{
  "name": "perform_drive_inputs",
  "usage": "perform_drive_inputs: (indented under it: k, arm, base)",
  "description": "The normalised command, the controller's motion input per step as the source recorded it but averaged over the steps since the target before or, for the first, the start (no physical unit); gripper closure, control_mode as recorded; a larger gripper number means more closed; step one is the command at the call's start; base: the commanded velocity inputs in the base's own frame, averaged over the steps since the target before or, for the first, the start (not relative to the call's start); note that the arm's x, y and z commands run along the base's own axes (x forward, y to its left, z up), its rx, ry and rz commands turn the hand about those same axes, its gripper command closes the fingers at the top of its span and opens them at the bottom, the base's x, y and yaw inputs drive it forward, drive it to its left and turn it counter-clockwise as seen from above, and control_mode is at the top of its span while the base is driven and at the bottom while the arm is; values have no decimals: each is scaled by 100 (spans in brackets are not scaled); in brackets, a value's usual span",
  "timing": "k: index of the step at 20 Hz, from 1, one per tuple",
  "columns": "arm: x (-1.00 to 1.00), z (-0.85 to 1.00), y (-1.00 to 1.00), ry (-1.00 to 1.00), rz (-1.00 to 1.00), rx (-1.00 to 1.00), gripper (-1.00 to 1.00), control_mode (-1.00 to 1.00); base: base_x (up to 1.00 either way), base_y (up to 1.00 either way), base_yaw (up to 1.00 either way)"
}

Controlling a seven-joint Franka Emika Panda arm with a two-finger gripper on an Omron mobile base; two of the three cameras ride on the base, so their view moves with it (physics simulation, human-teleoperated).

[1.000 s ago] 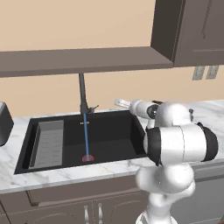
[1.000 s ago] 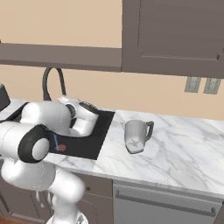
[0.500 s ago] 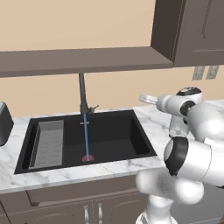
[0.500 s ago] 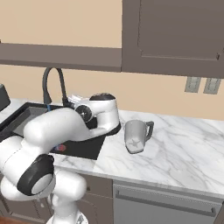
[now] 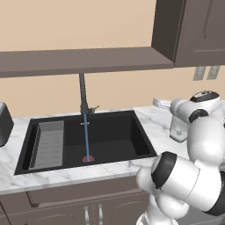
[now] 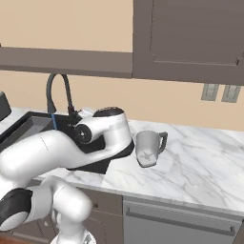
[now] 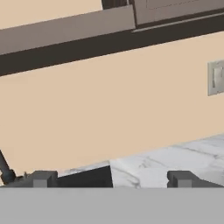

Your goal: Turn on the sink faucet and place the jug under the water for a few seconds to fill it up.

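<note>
The jug [image 6: 148, 148] stands upright on the marble worktop [image 6: 200, 157], handle to the right, just right of the sink [image 6: 33, 126]. The sink faucet [image 6: 59, 97] arches behind the arm.

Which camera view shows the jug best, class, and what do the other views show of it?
The right base view: the jug stands whole and unobstructed on the marble counter, handle and body visible. In the left base view the arm hides most of the jug. The hand view looks at the wall instead.

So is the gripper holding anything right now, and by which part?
Nothing is held. The gripper is open and empty, and the jug stands alone on the counter.
</note>
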Motion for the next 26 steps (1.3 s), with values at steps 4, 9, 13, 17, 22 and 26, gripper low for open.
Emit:
perform_drive_inputs:
  k: [4,9,13,17,22,26]
  arm:
    - [-31,86,-17,10,-10,0,-100,-100]
    - [-8,88,-3,0,-5,0,-100,-100]
    - [-35,100,-23,6,-5,0,-100,-100]
    - [-23,73,-24,14,-23,0,-100,-100]
    - [8,3,28,-24,-13,7,-100,-100]
    - [38,0,61,-50,-10,31,-100,-100]
  base:
    - [0,0,0]
    - [0,0,0]
    - [0,0,0]
    - [0,0,0]
    - [0,0,0]
    - [0,0,0]
